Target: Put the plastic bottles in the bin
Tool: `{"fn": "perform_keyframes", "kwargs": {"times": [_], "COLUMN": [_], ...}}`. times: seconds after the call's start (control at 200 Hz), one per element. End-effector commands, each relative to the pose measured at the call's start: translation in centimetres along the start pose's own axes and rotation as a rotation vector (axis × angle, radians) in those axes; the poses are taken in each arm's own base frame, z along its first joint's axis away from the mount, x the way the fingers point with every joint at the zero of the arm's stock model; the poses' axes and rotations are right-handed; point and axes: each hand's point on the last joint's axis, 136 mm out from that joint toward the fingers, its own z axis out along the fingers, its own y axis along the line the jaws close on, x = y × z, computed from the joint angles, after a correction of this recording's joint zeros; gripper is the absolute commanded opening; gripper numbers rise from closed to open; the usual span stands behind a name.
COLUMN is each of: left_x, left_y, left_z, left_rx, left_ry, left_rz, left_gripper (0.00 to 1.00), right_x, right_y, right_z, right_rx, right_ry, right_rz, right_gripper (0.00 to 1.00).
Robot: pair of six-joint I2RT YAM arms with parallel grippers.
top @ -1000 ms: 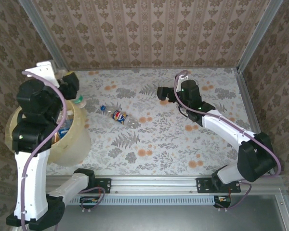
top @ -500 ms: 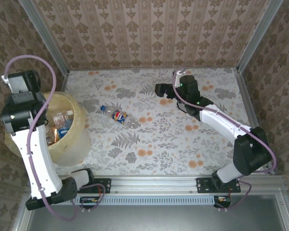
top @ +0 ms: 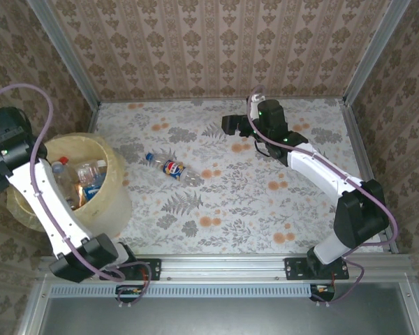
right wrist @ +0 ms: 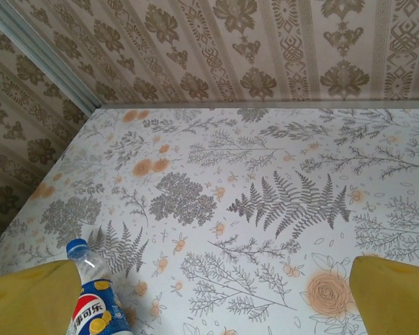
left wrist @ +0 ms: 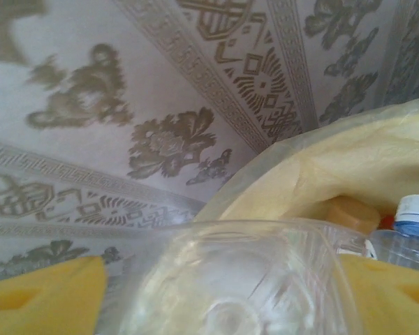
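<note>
L tool [left wrist: 216, 307], opening around clear plastic bottle [left wrist: 227, 269], has swung off round pale-yellow plastic bin [top: 115, 202] to just outside its left rim; drop pending. R tool [right wrist: 209, 300], spread wide, faces blue-capped red-blue-label bottle [right wrist: 94, 310] right of bin.

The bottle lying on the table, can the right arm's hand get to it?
Probably yes. The bottle lies by itself on the table. The right hand hovers open not far from it, and nothing stands between them.

Far left, left arm [top: 38, 188] raised, left hand [left wrist: 213, 296] releasing clear bottle [left wrist: 265, 244]; right arm [top: 321, 174] stretched forward, right hand [right wrist: 213, 279] open
</note>
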Motion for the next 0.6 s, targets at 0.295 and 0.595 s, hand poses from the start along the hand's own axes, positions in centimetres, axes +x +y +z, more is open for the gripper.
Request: {"fn": "perform_keyframes", "kwargs": {"times": [0.295,0.595], "left_x": [-1.6,3.9], "left_y": [-5.6,-6.9], "left_z": [-1.8,1.8], "left_rx": [0.225,0.295], "left_ry": [-0.045,0.098], "left_rz": [0.022,-0.057], "left_gripper": [1.0,0.7], "right_x": [-0.3,-0.1], "right_y": [-0.5,-0.6], "right_z": [-0.7,-0.5], "right_rx": [0.025,0.03], "right_ry": [-0.002,0.009], "right_rz": [-0.007,-0.01], "right_gripper": [1.0,1.0]}}
